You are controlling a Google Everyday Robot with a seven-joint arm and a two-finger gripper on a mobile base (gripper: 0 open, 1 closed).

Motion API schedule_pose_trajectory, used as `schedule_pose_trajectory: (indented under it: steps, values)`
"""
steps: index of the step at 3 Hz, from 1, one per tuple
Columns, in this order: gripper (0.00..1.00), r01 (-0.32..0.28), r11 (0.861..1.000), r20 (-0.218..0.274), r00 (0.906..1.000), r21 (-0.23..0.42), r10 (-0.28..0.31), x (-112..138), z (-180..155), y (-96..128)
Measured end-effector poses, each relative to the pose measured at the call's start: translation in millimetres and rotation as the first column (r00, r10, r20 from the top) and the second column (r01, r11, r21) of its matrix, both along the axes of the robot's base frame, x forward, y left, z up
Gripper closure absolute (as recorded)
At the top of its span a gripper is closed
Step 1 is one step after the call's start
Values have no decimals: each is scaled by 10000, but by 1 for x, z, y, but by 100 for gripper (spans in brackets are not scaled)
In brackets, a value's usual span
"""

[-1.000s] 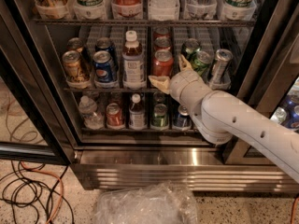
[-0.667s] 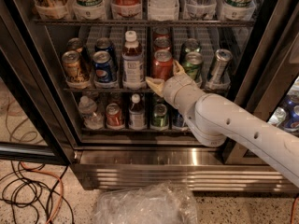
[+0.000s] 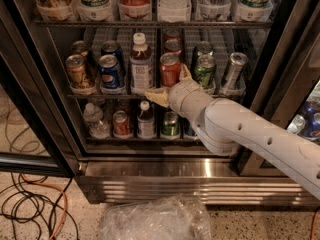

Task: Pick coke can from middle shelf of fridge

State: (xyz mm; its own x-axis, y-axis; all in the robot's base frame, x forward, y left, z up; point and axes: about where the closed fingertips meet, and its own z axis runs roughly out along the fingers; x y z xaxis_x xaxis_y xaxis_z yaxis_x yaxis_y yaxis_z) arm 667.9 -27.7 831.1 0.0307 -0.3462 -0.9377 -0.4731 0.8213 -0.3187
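The tan gripper [image 3: 167, 82] has slid left since earlier, fingers [image 3: 156, 97] apart flanking the smooth red aluminium coke can [image 3: 170, 67] on the grey wire middle shelf [image 3: 95, 95].

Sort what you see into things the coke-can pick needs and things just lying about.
Needed: coke can, middle shelf, fridge, gripper (open, at the can).
Lying about: Pepsi can, green can, bottle, floor cables, plastic wrap.
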Motion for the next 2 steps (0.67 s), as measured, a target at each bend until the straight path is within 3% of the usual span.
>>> schedule_pose_trajectory:
  steps: [2]
  values:
    - [67, -179, 9996, 260, 9995, 216, 173, 2, 8, 10]
